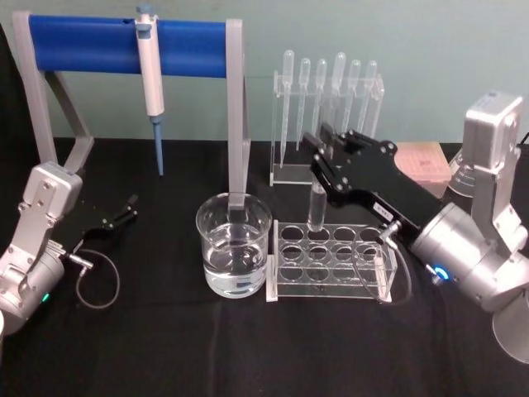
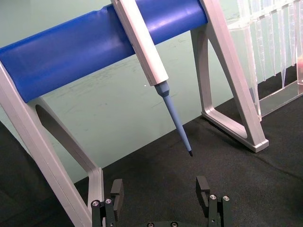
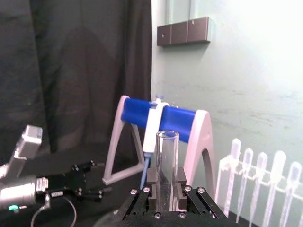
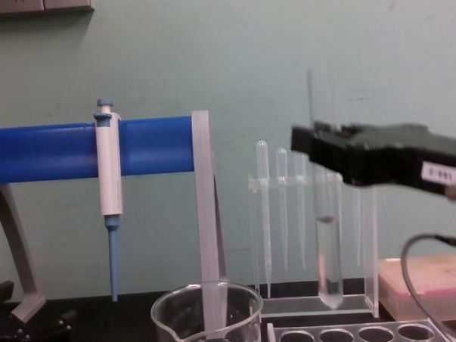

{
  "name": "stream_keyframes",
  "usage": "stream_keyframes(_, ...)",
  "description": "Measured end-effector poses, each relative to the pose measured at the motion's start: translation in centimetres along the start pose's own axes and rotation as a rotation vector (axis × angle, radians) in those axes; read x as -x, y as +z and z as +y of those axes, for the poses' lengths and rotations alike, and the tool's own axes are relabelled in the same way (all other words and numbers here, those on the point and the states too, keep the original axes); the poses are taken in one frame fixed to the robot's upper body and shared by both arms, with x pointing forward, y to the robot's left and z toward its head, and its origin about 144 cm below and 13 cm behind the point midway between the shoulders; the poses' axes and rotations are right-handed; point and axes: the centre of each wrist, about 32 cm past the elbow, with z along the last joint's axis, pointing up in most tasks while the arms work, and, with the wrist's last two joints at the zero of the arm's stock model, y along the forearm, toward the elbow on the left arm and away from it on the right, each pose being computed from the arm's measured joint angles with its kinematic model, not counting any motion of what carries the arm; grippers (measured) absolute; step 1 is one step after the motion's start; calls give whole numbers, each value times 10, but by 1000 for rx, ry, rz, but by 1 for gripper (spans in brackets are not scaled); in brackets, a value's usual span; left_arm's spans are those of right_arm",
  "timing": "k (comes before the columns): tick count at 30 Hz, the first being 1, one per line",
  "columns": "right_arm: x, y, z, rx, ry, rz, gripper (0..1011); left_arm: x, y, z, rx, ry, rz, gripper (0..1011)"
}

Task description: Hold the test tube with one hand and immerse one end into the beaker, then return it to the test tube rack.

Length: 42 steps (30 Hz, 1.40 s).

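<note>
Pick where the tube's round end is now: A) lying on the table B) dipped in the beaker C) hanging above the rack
C: the right gripper is shut on the upright tube, its round end clear above the rack and beside the beaker.

A white-and-blue micropipette (image 1: 151, 78) is hung, tip down, on the blue bar of a grey stand (image 1: 128, 45) at the back left of the black table (image 1: 165, 347). Thin plastic pipettes (image 1: 326, 91) are lined up in a clear holder at the back. A clear tube rack (image 1: 331, 260) is set at the centre, and a pink box (image 1: 426, 161) is seen behind it, to the right.
</note>
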Motion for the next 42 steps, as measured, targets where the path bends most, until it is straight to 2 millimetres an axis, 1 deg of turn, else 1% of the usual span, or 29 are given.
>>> stream_keyframes(3, -1, -6, -3, 2, -8, -2, 227, 0, 0, 0, 0, 0, 0, 1000)
stream_keyframes(6, 0, -17, -5, 3, -11, 3, 227, 0, 0, 0, 0, 0, 0, 1000)
stream_keyframes(16, 4, -32, -7, 20, -15, 7, 227, 0, 0, 0, 0, 0, 0, 1000)
stream_keyframes(42, 2, -54, -10, 41, -34, 9, 227, 0, 0, 0, 0, 0, 0, 1000)
